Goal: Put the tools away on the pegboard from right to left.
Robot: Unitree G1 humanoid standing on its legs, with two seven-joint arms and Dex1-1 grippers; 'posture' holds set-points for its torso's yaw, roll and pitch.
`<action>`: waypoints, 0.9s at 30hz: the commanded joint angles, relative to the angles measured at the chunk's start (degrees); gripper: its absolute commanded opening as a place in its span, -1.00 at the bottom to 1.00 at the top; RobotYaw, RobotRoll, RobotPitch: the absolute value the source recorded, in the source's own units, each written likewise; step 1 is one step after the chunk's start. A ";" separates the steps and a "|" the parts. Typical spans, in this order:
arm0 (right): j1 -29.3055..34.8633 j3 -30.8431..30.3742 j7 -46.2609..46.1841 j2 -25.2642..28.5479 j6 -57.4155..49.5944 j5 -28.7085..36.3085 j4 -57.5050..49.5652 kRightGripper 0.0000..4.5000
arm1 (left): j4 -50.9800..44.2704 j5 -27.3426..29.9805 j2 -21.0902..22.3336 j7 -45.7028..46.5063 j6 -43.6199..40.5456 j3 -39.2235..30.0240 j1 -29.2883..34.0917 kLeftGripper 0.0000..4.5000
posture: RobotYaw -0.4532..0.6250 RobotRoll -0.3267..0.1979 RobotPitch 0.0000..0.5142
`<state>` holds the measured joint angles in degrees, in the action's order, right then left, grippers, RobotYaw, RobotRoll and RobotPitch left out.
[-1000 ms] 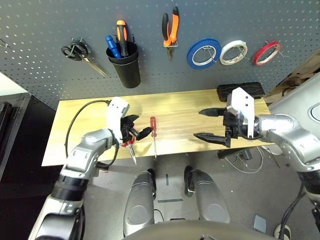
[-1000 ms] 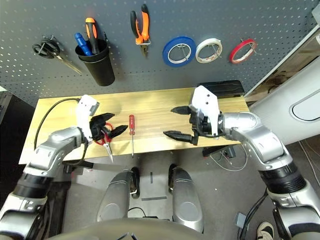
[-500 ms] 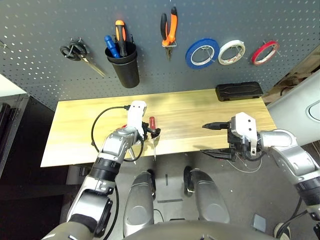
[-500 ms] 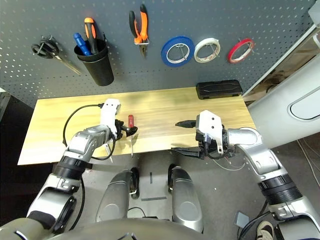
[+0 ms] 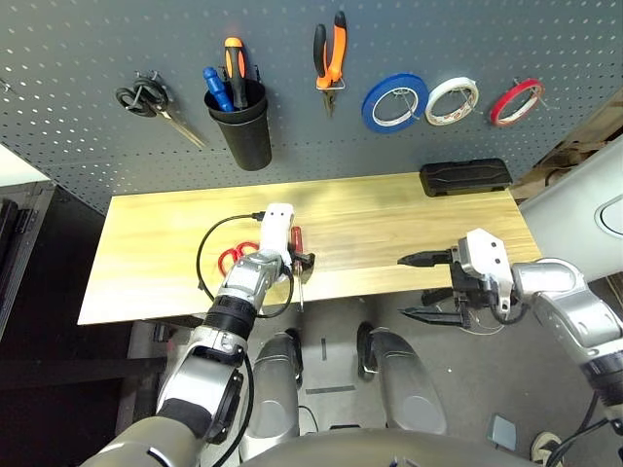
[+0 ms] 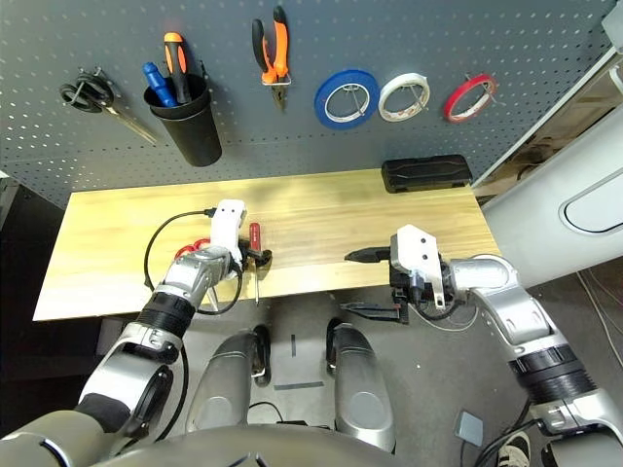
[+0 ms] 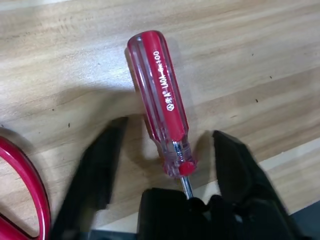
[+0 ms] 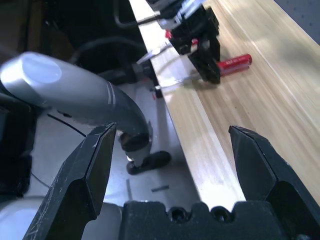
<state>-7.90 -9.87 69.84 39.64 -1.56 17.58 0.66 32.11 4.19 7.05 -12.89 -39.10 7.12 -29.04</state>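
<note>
A slim red-handled screwdriver (image 7: 160, 100) lies on the wooden table (image 5: 156, 233) near its front edge, shaft pointing off the edge. My left gripper (image 5: 297, 261) is open, one finger on each side of the handle's lower end and not closed on it. Red-handled scissors (image 5: 232, 258) lie just left of it. My right gripper (image 5: 423, 285) is open and holds nothing, hanging off the table's front edge at the right. On the pegboard (image 5: 78, 58) hang the thin red tape ring (image 5: 517, 101) and the orange-and-black pliers (image 5: 330, 56).
The pegboard also carries a blue tape roll (image 5: 395, 102), a white tape roll (image 5: 454, 100), black-handled scissors (image 5: 151, 102) and a black cup (image 5: 243, 122) holding two screwdrivers. A black case (image 5: 465, 177) lies at the table's back right.
My left gripper has moved right, from over the red scissors to astride the screwdriver handle. My right arm has drawn back and down past the table's front edge, staying open.
</note>
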 commanded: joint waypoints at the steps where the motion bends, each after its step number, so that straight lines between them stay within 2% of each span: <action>1: 0.04 0.34 0.02 0.10 0.89 -1.04 1.57 1.00 | -0.08 -0.27 -0.48 -0.20 -0.46 -0.53 1.10 0.03 | -0.44 0.25 -0.01; 5: -1.13 1.06 1.60 -0.36 1.09 0.65 2.58 1.00 | -7.93 1.00 1.00 -1.87 -3.84 -1.34 3.11 -0.69 | -0.39 0.25 -0.04; 6: -1.39 1.23 2.04 -0.40 0.93 1.17 2.82 1.00 | -10.37 1.47 1.34 -2.40 -5.31 -1.57 3.78 -0.72 | -0.38 0.25 -0.05; 10: -2.60 2.08 3.61 -1.07 2.40 2.44 4.62 1.00 | -24.92 5.69 3.35 -5.13 -15.73 -3.99 6.78 -0.72 | -0.32 0.25 -0.10; 19: -7.32 3.82 6.36 -3.51 3.08 4.74 10.02 1.00 | -48.72 12.51 8.64 -7.30 -28.86 -8.61 9.61 -0.72 | -0.19 0.25 -0.23; 27: -12.32 8.29 10.88 -7.00 4.60 10.31 14.06 1.00 | -61.83 23.50 15.28 -12.86 -39.10 -18.43 6.87 -0.72 | -0.08 0.25 -0.33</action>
<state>-20.12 -3.02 79.31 32.85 2.75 26.47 13.60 -26.93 24.92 21.47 -24.09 -75.60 -9.37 -21.79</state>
